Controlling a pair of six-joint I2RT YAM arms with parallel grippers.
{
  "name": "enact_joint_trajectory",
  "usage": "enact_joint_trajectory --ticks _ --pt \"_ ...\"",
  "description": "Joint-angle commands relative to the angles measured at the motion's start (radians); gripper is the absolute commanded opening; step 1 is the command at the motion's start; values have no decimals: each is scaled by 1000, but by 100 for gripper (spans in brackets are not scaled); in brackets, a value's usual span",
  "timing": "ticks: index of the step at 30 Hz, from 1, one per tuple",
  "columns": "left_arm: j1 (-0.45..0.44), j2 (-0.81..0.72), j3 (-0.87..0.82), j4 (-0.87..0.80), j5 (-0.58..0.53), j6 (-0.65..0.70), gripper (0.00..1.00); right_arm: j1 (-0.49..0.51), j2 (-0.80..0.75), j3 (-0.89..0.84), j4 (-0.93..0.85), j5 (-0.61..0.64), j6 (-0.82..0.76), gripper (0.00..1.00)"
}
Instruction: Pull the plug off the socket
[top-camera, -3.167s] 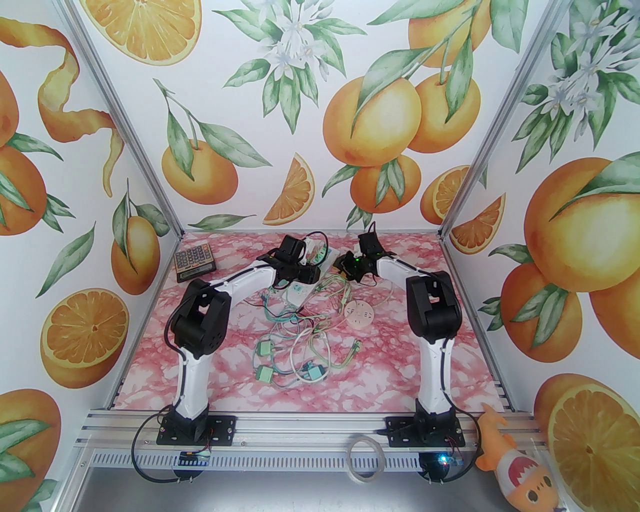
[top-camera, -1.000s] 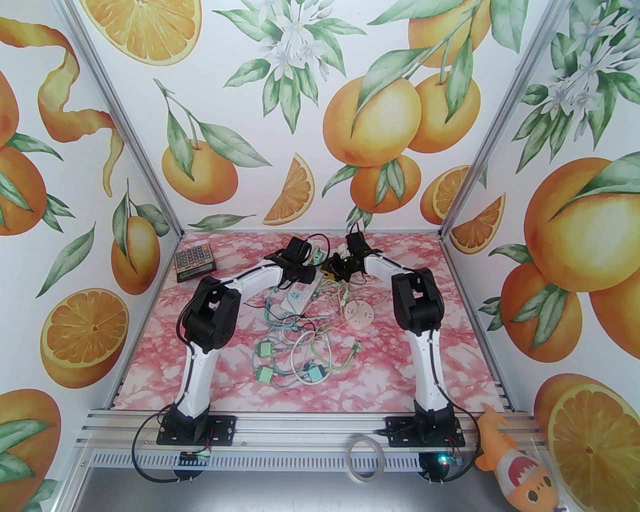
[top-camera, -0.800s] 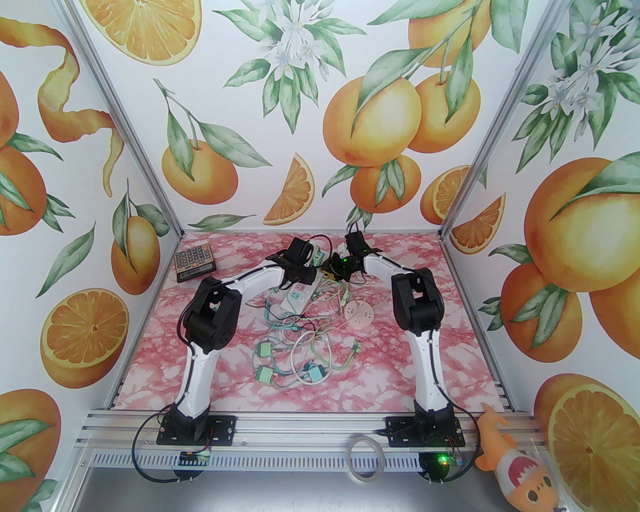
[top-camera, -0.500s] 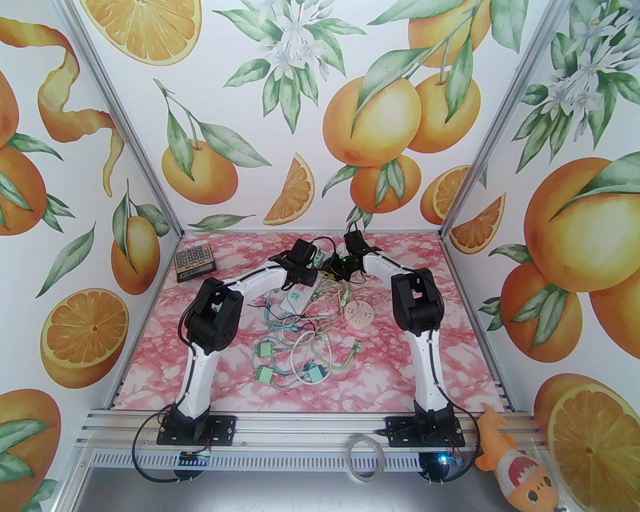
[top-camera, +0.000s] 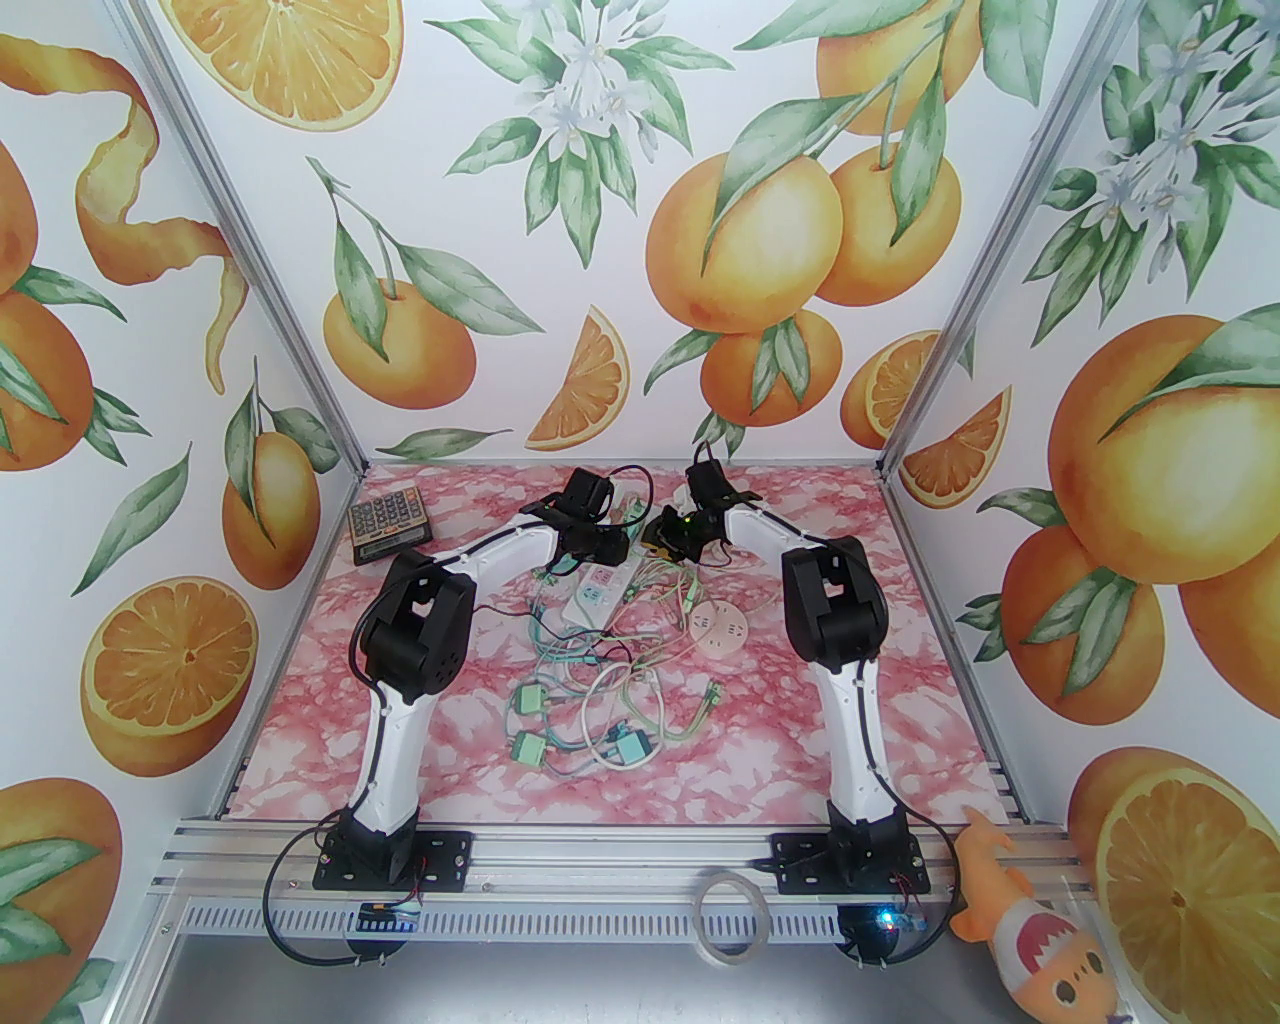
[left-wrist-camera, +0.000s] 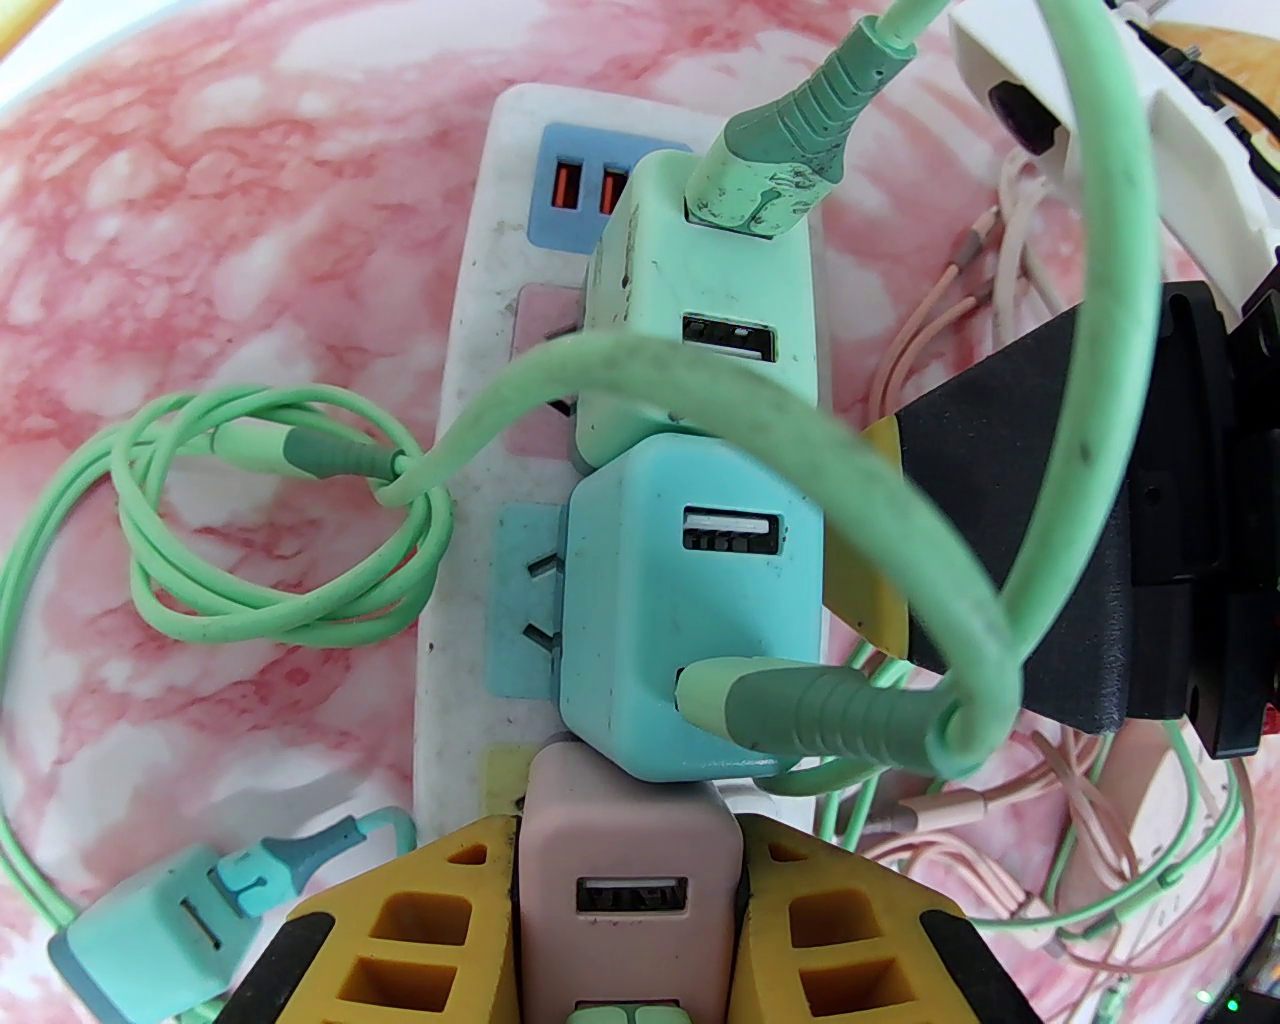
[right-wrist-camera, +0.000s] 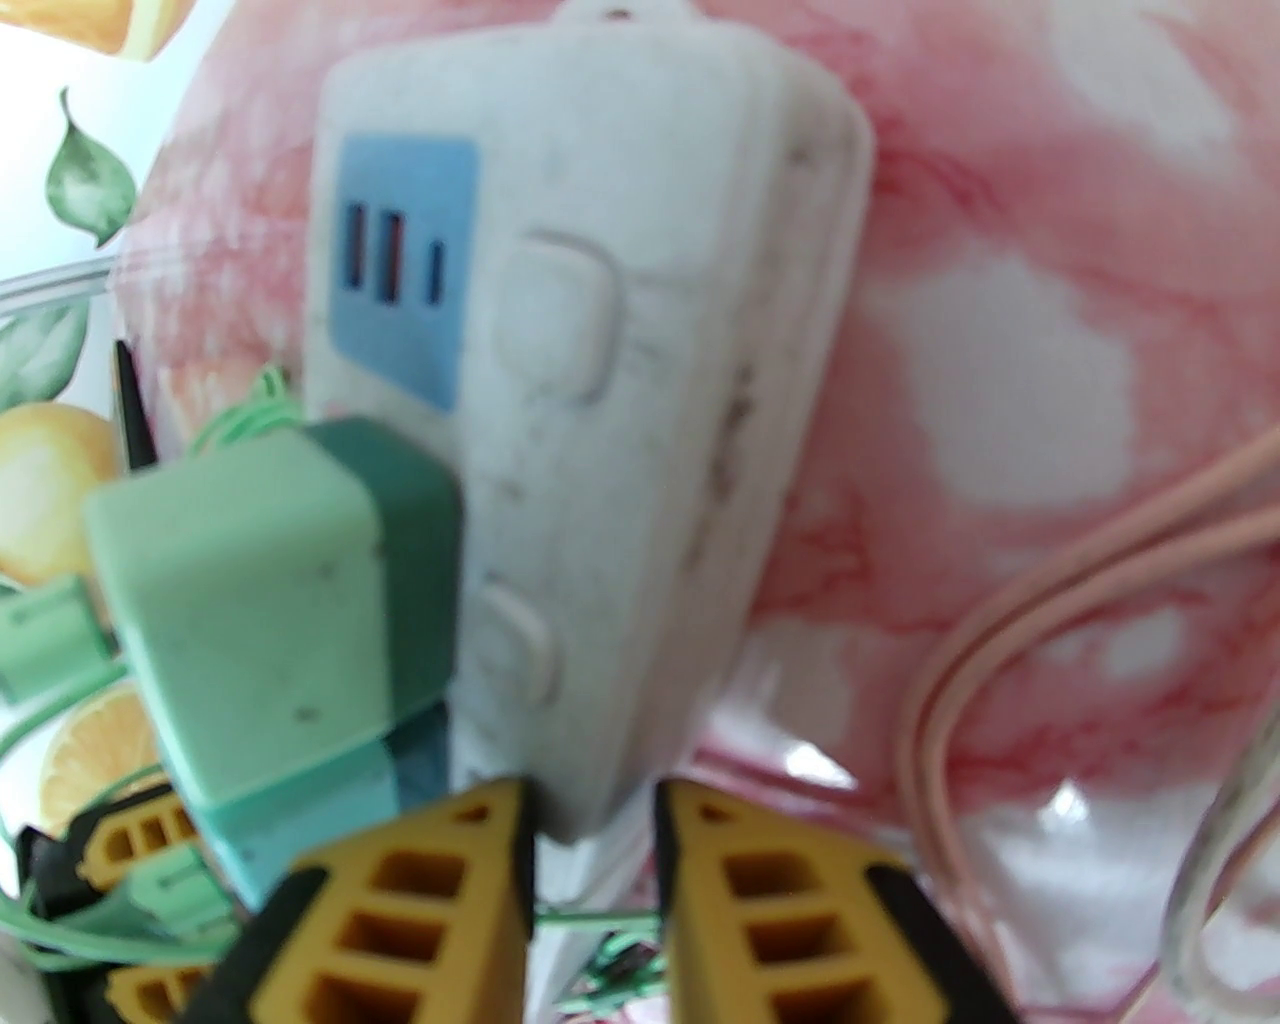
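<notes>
A white power strip, the socket (left-wrist-camera: 470, 300) (top-camera: 597, 592) (right-wrist-camera: 640, 300), lies at the back of the table with three plugs in a row on it. My left gripper (left-wrist-camera: 628, 825) (top-camera: 605, 545) is shut on the pink plug (left-wrist-camera: 640, 860) at the near end; its prongs are hidden. Beyond it stand a light blue plug (left-wrist-camera: 680, 620) and a mint plug (left-wrist-camera: 700, 300) with green cables. My right gripper (right-wrist-camera: 592, 800) (top-camera: 660, 540) is shut on the strip's side edge, its black finger (left-wrist-camera: 1030, 420) beside the blue plug.
A round white socket (top-camera: 718, 628) and tangled cables with loose chargers (top-camera: 560, 720) lie mid-table. A loose blue plug (left-wrist-camera: 140, 930) lies left of the strip. A calculator (top-camera: 388, 525) sits at the back left. A tape roll (top-camera: 732, 915) and plush toy (top-camera: 1030, 930) lie by the bases.
The left arm first shifted right, then swung back left and slightly away, still closed on the pink plug. The right arm first shifted left, then hardly moved.
</notes>
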Motion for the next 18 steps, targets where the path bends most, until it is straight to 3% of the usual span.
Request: enact_joint_trajectory --ticks 1,10,18 --pt "-17 -74 35 -38 -30 -7 25 -2 45 -34 -164 124 -17 26" --pt "-113 -70 51 -97 -253 127 23 0 41 -32 -176 130 -23 26" --pt "-121 -83 54 -108 -271 115 21 0 36 -42 -177 136 -27 26"
